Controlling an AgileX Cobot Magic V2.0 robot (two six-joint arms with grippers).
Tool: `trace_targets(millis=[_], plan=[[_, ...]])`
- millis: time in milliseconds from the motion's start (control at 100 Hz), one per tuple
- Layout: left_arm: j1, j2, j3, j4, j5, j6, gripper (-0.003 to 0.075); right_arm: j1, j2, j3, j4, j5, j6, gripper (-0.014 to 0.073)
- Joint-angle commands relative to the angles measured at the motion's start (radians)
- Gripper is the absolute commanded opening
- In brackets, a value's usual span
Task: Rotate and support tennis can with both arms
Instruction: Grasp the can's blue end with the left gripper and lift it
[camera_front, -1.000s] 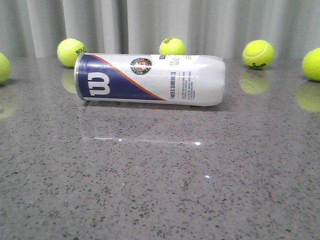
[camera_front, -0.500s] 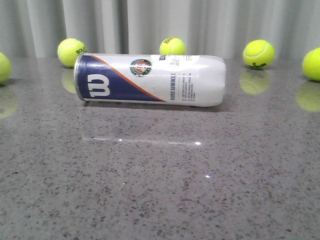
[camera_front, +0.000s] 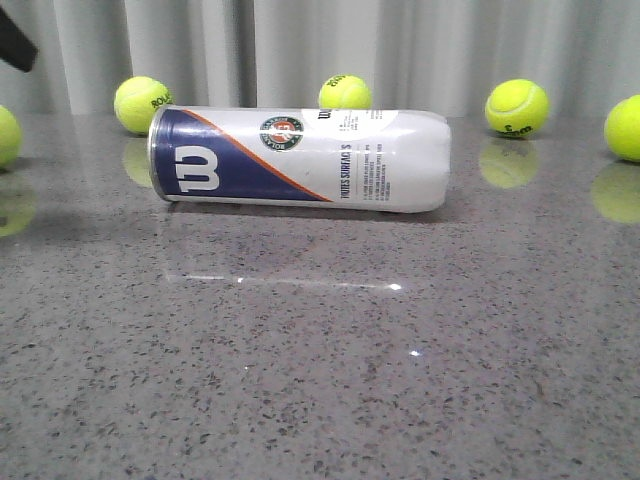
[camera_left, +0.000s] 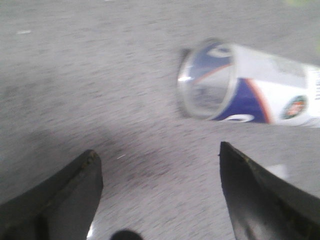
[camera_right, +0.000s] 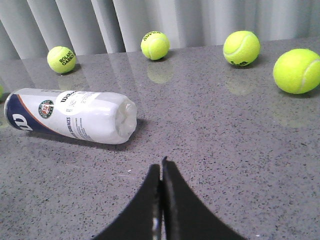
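The tennis can (camera_front: 300, 158) lies on its side across the far middle of the table, its navy "W" end to the left and its white capped end to the right. My left gripper (camera_left: 157, 157) is open over bare table, with the can's rimmed navy end (camera_left: 207, 80) a short way ahead of its fingers and apart from them. In the front view only a black corner of the left arm (camera_front: 14, 45) shows at the top left. My right gripper (camera_right: 160, 167) is shut on nothing, off the can's white end (camera_right: 125, 117) with bare table between.
Several yellow-green tennis balls stand along the back by the grey curtain: one (camera_front: 143, 104) behind the can's left end, one (camera_front: 345, 94) behind its middle, one (camera_front: 517, 108) to the right, and others at both side edges. The grey speckled table (camera_front: 320, 360) stretches in front.
A black part of the left arm has come into the front view's top left corner. The can and the balls lie as before.
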Motion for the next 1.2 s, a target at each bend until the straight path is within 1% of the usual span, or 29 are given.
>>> trace_targets(millis=[0, 100, 190, 370, 500, 550, 590, 610, 620, 660, 670, 690, 740, 760, 790, 830, 950, 1010, 1100, 1190], plan=[[-0.007, 0.050, -0.054, -0.186, 0.034, 0.085, 0.0484, -0.006, 0.009, -0.025, -0.009, -0.082, -0.009, -0.0069], [-0.016, 0.133, -0.091, -0.260, 0.086, 0.111, 0.0484, -0.006, 0.009, -0.025, -0.009, -0.082, -0.009, -0.0069], [-0.046, 0.195, -0.128, -0.274, 0.079, 0.125, 0.0484, -0.006, 0.009, -0.025, -0.009, -0.082, -0.009, -0.0069], [-0.152, 0.304, -0.216, -0.286, 0.059, 0.125, 0.0484, -0.006, 0.009, -0.025, -0.009, -0.082, -0.009, -0.0069], [-0.233, 0.368, -0.275, -0.345, 0.059, 0.125, 0.0482, -0.006, 0.009, -0.025, -0.009, -0.082, -0.009, -0.0069], [-0.263, 0.383, -0.296, -0.361, 0.071, 0.125, 0.0466, -0.006, 0.009, -0.025, -0.009, -0.082, -0.009, -0.0069], [-0.286, 0.390, -0.309, -0.367, 0.074, 0.125, 0.0430, -0.006, 0.009, -0.025, -0.009, -0.082, -0.009, -0.0069], [-0.296, 0.390, -0.316, -0.369, 0.074, 0.125, 0.0393, -0.006, 0.009, -0.025, -0.009, -0.082, -0.009, -0.0069], [-0.299, 0.390, -0.316, -0.369, 0.074, 0.125, 0.0393, -0.006, 0.009, -0.025, -0.009, -0.082, -0.009, -0.0069], [-0.315, 0.390, -0.328, -0.369, 0.077, 0.125, 0.0319, -0.006, 0.009, -0.025, -0.009, -0.082, -0.009, -0.0069], [-0.317, 0.390, -0.333, -0.369, 0.079, 0.125, 0.0291, -0.006, 0.009, -0.025, -0.009, -0.082, -0.009, -0.0069], [-0.323, 0.390, -0.337, -0.371, 0.086, 0.125, 0.0262, -0.006, 0.009, -0.025, -0.009, -0.082, -0.009, -0.0069], [-0.332, 0.390, -0.357, -0.374, 0.106, 0.125, 0.0141, -0.006, 0.009, -0.025, -0.009, -0.082, -0.009, -0.0069], [-0.335, 0.390, -0.363, -0.377, 0.115, 0.125, 0.0113, -0.006, 0.009, -0.025, -0.009, -0.082, -0.009, -0.0069], [-0.336, 0.390, -0.376, -0.386, 0.132, 0.127, 0.0044, -0.006, 0.009, -0.025, -0.009, -0.082, -0.009, -0.0069], [-0.339, 0.390, -0.390, -0.412, 0.158, 0.129, -0.0018, -0.006, 0.009, -0.025, -0.009, -0.082, -0.009, -0.0069], [-0.344, 0.384, -0.444, -0.507, 0.229, 0.185, -0.0019, -0.006, 0.009, -0.025, -0.009, -0.082, -0.009, -0.0069], [-0.344, 0.367, -0.471, -0.529, 0.245, 0.202, -0.0019, -0.006, 0.009, -0.025, -0.009, -0.082, -0.009, -0.0069], [-0.344, 0.331, -0.521, -0.509, 0.243, 0.204, -0.0019, -0.006, 0.009, -0.025, -0.009, -0.082, -0.009, -0.0069], [-0.344, 0.290, -0.585, -0.435, 0.243, 0.202, -0.0019, -0.006, 0.009, -0.025, -0.009, -0.082, -0.009, -0.0069]])
